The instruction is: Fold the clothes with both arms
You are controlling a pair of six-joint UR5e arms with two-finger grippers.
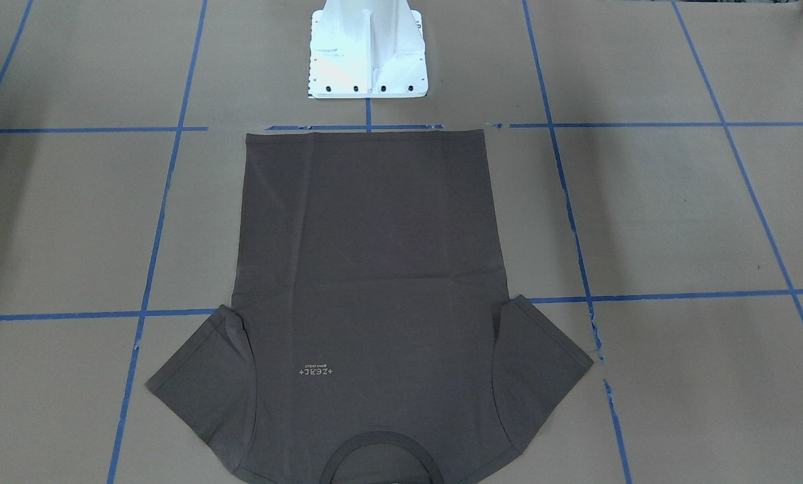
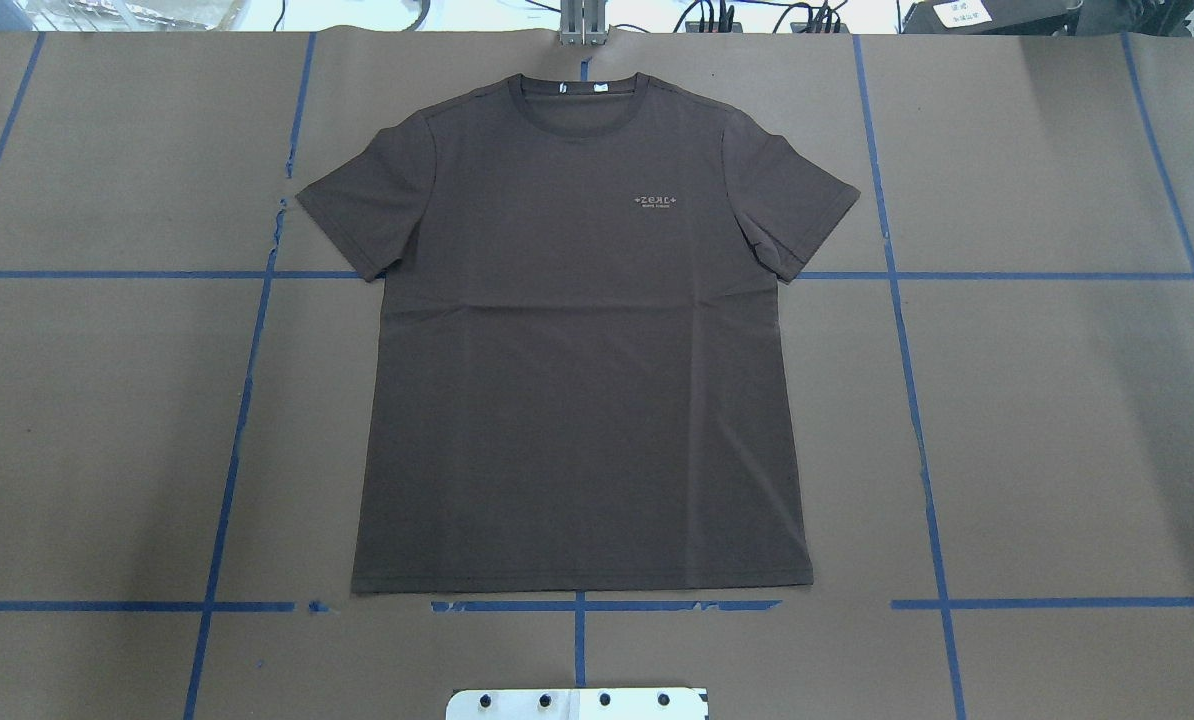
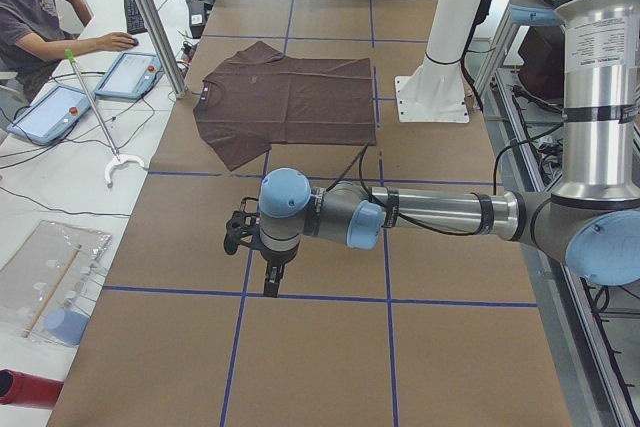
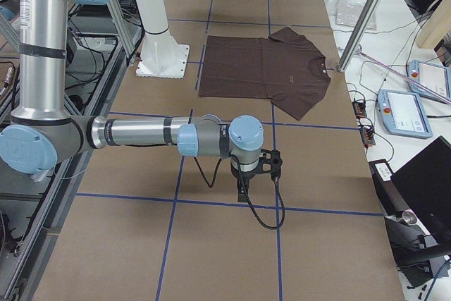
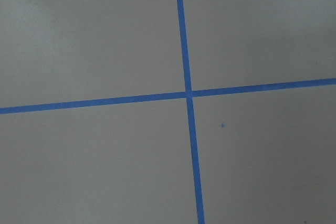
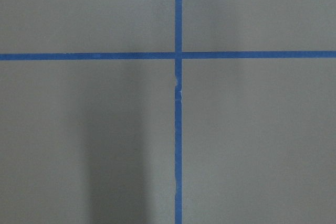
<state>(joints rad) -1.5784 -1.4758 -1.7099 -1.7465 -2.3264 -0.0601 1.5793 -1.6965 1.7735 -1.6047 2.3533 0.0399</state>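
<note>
A dark grey-brown T-shirt (image 2: 577, 380) lies flat and face up in the middle of the table (image 2: 1057, 420), which is covered in brown paper and crossed by blue tape lines (image 2: 917, 430). Its sleeves are spread wide. Its hem lies just short of the white pedestal base (image 1: 368, 54), and its collar (image 2: 584, 95) sits at the table's far edge from the robot. We see a small pale logo (image 2: 661, 201) on the chest and a white tag (image 2: 599, 88) inside the neck.

The left arm (image 3: 430, 212) stretches low over the table's left end, well apart from the shirt, with the left gripper (image 3: 271, 289) pointing down near a tape crossing. The right arm (image 4: 137, 133) mirrors it at the opposite end, the right gripper (image 4: 243, 194) likewise pointing down. We cannot tell whether the fingers of either tool are apart or together. Both wrist cameras show only paper and crossing tape. A person (image 3: 35, 7) sits at a side desk beyond the shirt.
</note>
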